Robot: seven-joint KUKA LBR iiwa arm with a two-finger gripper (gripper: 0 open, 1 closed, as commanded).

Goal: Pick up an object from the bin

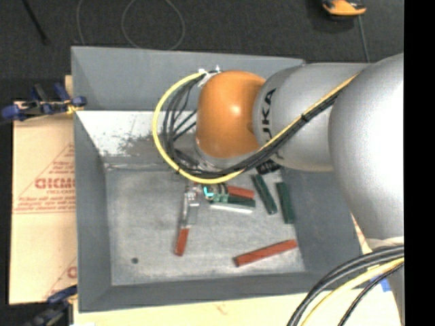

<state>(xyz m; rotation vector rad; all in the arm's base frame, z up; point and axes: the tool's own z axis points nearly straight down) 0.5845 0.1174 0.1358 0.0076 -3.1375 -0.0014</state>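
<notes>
My gripper [188, 208] reaches down from under the orange wrist cover to the middle of the bin floor. Just below it lies a short red stick [181, 242], its upper end at the gripper's tip; whether they touch I cannot tell. Right of the gripper sits a small cluster: a teal piece [216, 196], a short red piece [240, 193] and a pale flat bar [232, 208].
A long red stick [266, 252] lies slanted near the front right of the bin. Two dark green sticks [265, 193] [284, 203] lie at the right, partly under the arm. The left half of the floor holds a small dark speck [134, 261].
</notes>
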